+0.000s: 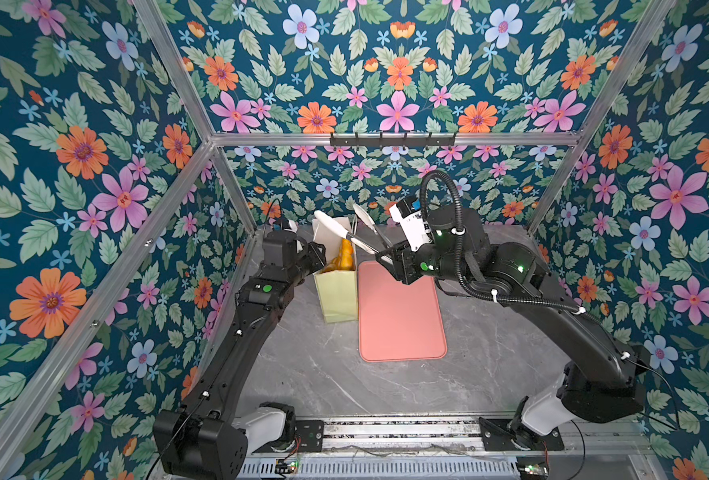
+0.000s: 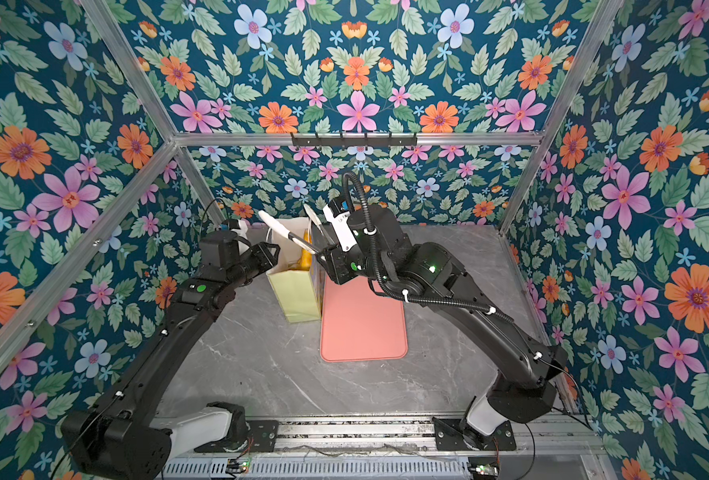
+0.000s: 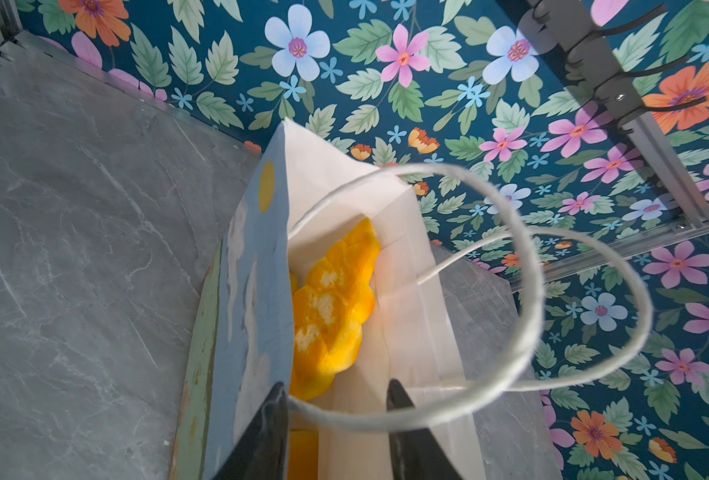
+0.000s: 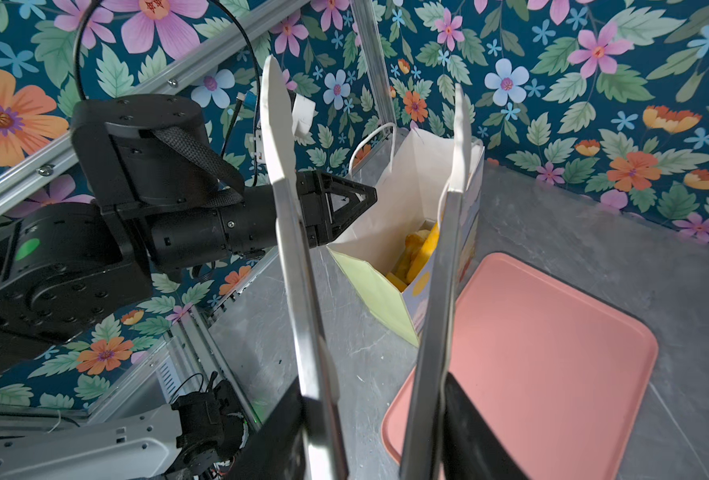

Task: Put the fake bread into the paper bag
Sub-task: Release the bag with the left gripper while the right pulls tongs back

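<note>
We see the left gripper (image 3: 337, 384) at the 9 o'clock side of the tall, pale yellow-green paper bag (image 1: 336, 295), up at its rim. In the left wrist view its two black fingers (image 3: 269, 432) stand clearly apart. One lies against the bag's blue printed wall and the other sits over the white inside. A thin white cord handle (image 3: 531, 270) loops across in front of both. We would call this hand open, at the rim and clamped on nothing. We cannot tell how firmly the finger presses the paper.

The right gripper (image 4: 371, 399) reaches in from 3 o'clock and is closed on the arms of a pair of steel tongs with white tips (image 4: 292, 249). The tongs point toward 10 o'clock in both top views. Their white tips (image 1: 332, 226) are spread wide over the bag's mouth.

The golden-orange fake bread (image 3: 332, 303) sits inside the bag, which stands upright. We see a long braided loaf on end against the white inner wall, with more orange pieces lower down (image 4: 419, 249). How many pieces there are we cannot tell.

The bag stands toward 12 o'clock on the grey marbled tabletop (image 1: 323, 374). It is just beside the 9 o'clock edge of the flat pink rectangular tray (image 1: 398, 316).
</note>
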### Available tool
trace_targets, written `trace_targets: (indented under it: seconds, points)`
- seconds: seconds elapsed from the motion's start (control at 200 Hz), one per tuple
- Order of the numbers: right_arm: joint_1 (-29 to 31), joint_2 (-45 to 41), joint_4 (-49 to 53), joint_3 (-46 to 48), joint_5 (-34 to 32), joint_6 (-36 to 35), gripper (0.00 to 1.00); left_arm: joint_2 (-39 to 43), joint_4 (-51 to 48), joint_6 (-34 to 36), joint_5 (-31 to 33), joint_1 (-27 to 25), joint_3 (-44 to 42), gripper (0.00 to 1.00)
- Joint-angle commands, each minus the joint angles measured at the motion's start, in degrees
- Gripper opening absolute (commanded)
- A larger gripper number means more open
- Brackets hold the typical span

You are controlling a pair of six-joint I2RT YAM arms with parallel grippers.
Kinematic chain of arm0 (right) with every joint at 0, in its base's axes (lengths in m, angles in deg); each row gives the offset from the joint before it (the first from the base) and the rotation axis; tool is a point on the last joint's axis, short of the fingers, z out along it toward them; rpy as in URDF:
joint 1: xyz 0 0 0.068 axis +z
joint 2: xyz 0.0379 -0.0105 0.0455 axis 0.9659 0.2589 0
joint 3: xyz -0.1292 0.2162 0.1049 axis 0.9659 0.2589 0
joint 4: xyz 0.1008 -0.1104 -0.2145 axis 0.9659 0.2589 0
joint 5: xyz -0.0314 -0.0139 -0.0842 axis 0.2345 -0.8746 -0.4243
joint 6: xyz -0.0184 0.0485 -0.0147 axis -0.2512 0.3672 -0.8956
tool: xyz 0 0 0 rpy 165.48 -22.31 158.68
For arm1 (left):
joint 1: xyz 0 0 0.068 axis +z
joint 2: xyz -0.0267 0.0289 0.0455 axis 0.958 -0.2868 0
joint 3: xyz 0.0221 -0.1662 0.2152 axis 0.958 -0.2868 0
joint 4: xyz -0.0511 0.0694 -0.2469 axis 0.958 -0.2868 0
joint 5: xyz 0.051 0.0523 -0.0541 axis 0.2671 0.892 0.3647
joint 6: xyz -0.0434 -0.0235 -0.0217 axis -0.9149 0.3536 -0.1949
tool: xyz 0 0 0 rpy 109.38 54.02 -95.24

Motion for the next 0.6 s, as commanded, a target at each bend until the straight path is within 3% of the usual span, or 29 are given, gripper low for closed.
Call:
trace_targets:
  seconds: [0.0, 0.28, 0.595]
  points:
    - [0.05, -1.62, -1.03, 0.70, -2.56, -2.25, 0.48, 0.56, 0.64, 1.84, -0.14, 0.13, 1.32, 0.44]
    - [-2.10, -6.68, -0.75, 3.80, -5.45, -4.33, 0.49, 1.82, -2.20, 5.51, 2.39, 0.10, 7.47, 0.51]
    - [-12.87, -14.68, 0.42, 12.44, -5.03, -2.78, 0.48, 7.26, -3.25, 11.33, 11.76, 0.16, 10.11, 0.56]
